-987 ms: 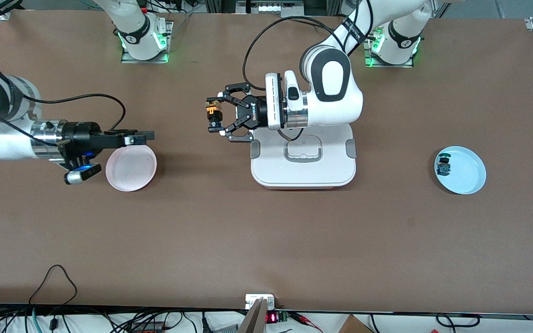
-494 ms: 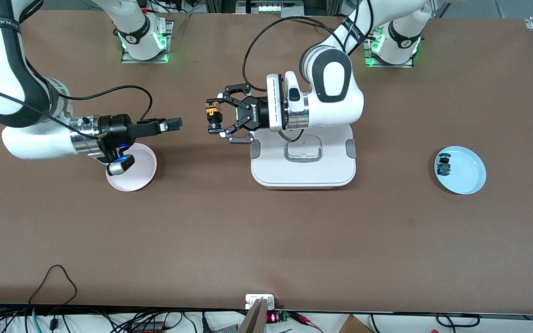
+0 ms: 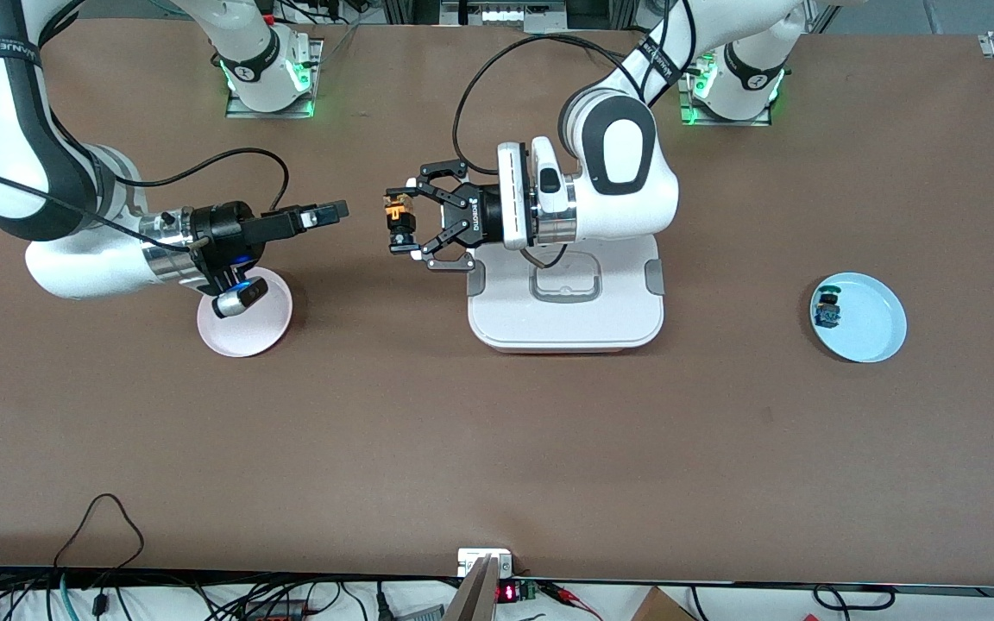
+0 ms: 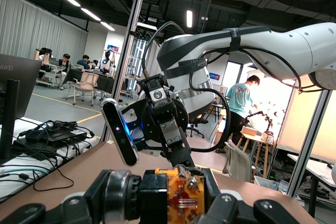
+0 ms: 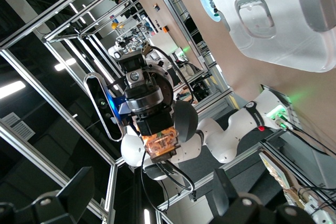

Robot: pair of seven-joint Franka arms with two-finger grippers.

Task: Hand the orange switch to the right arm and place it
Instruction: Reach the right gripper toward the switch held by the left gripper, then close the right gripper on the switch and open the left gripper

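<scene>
Left tool (image 3: 400, 226) clamped on stubby black-and-orange switch (image 3: 395, 221) at frame centre, slim right tool (image 3: 330, 212) gaping alongside, over matte brown bench (image 3: 497, 448)

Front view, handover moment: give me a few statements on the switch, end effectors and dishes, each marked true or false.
1. The left end effector holds the orange switch. True.
2. The right end effector is shut on the switch. False: it is open, apart from it.
3. The pink dish holds a switch. False: nothing shows in it.
4. A blue-and-green switch lies in the blue dish. True.
</scene>
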